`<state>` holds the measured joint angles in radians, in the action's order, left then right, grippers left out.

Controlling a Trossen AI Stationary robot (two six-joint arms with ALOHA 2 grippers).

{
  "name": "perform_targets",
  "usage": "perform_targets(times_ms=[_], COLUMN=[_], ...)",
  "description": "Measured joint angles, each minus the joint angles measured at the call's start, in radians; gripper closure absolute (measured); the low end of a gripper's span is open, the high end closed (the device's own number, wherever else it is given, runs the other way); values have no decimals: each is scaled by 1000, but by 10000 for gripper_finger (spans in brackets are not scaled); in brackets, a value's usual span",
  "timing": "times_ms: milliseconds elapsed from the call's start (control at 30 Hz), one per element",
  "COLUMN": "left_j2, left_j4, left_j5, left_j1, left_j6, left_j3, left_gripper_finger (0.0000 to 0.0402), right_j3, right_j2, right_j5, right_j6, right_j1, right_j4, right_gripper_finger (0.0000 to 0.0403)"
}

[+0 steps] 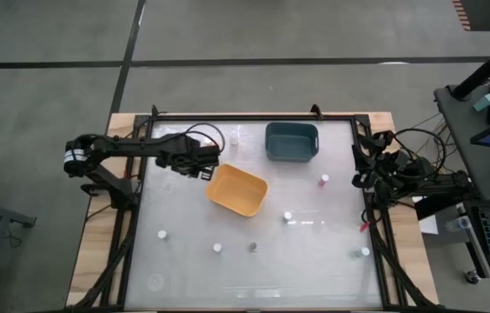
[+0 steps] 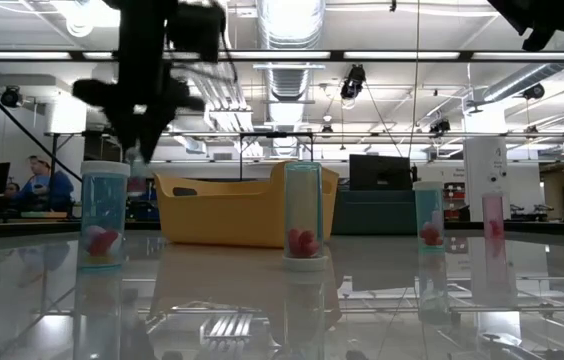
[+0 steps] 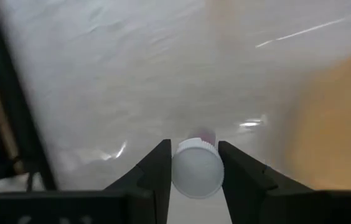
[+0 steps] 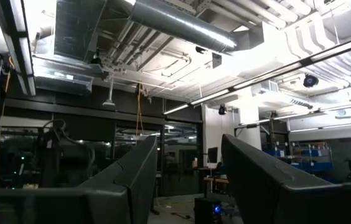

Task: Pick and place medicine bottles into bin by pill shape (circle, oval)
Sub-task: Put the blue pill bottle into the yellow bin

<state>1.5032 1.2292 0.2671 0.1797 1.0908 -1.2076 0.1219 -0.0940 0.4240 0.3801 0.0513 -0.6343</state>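
Left tool (image 3: 195, 165) pinching a white-capped bottle (image 3: 197, 171) between its fingers (image 3: 157, 168), cap toward the wrist camera, red pills just visible behind it. In the high view the left tool (image 1: 203, 165) sits over the desk (image 1: 184, 261) near the far-left corner, just beside the orange tub (image 1: 238, 190).

Right tool (image 4: 185, 174) parked off the right edge of the desk, pointing up at the ceiling, fingers spread, nothing between them.

Orange tub lies tilted, left of desk centre. Teal tub (image 1: 292, 142) against the far edge, near its middle.

Loose bottles standing on the desk:
- one (image 1: 235, 136) at the far edge, left of the teal tub
- one (image 1: 324, 180) pink, toward the right edge
- one (image 1: 288, 215) near centre
- one (image 1: 162, 234) toward the left edge
- one (image 1: 217, 248) and a grey one (image 1: 252, 247) nearer the front
- one (image 1: 365, 252) toward the near-right corner

Low view: clear bottle (image 2: 303, 212) with red pills stands in front of the orange tub (image 2: 232, 210).
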Motion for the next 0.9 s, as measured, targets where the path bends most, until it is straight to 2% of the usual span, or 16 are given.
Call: perform_targets(times_ms=[200, 333, 567, 733, 900], left_j2=[0, 0, 5, 46, 113], left_j4=[-12, -68, -239, -252, -251], left_j5=[15, 23, 26, 19, -30], left_j1=[-62, -91, -129, -136, -136], left_j6=[-46, -89, -173, -182, -189], left_j3=[-151, -209, -215, -219, -231], left_gripper_finger=[309, 310, 310, 310, 311], right_j3=[0, 0, 0, 0, 0], right_j2=[0, 0, 0, 0, 0], right_j5=[0, 0, 0, 0, 4], right_j6=[0, 0, -1, -2, -2], right_j1=[0, 0, 0, 0, 0], right_j4=[0, 0, -1, -1, -1], right_gripper_finger=[232, 232, 232, 232, 232])
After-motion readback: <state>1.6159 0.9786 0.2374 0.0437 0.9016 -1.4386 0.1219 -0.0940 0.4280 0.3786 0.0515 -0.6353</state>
